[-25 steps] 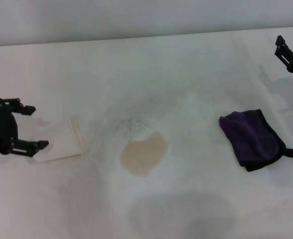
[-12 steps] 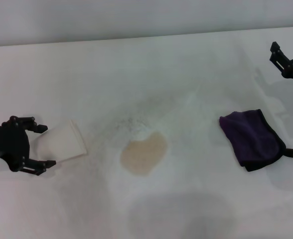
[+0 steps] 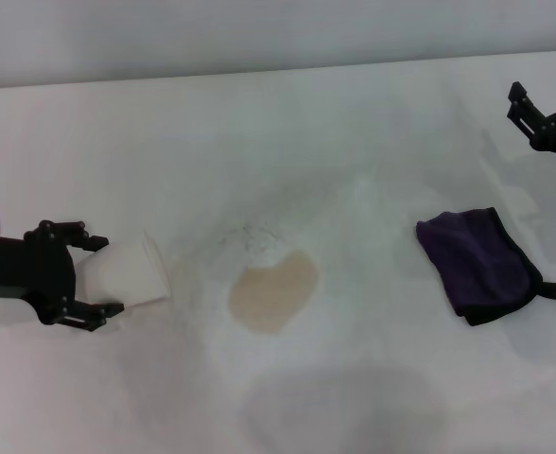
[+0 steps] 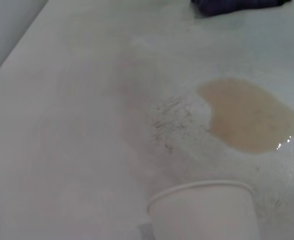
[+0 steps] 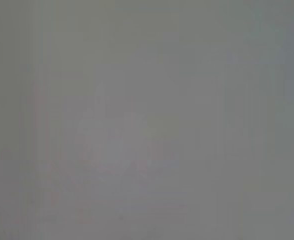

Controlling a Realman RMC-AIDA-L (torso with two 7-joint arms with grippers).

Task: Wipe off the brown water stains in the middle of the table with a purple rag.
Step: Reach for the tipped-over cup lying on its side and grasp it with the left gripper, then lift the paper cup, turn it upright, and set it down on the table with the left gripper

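The brown water stain [image 3: 273,291] is a pale tan blotch in the middle of the white table [image 3: 354,142]; it also shows in the left wrist view [image 4: 249,115]. The purple rag [image 3: 481,263] lies folded to the stain's right, with its black loop at the near right corner. A corner of the rag shows in the left wrist view [image 4: 232,6]. My left gripper [image 3: 94,274] is open at the left, with its fingers on either side of a white paper cup [image 3: 131,270] lying on its side. My right gripper [image 3: 546,90] is open at the far right, raised behind the rag.
The paper cup's rim fills the near part of the left wrist view [image 4: 207,210], a short way from the stain. Grey speckles [image 3: 250,232] mark the table just behind the stain. The right wrist view shows only plain grey.
My left gripper has moved right, and its fingers now straddle the cup. The cup has shifted slightly right. My right gripper has drifted a little left and down.
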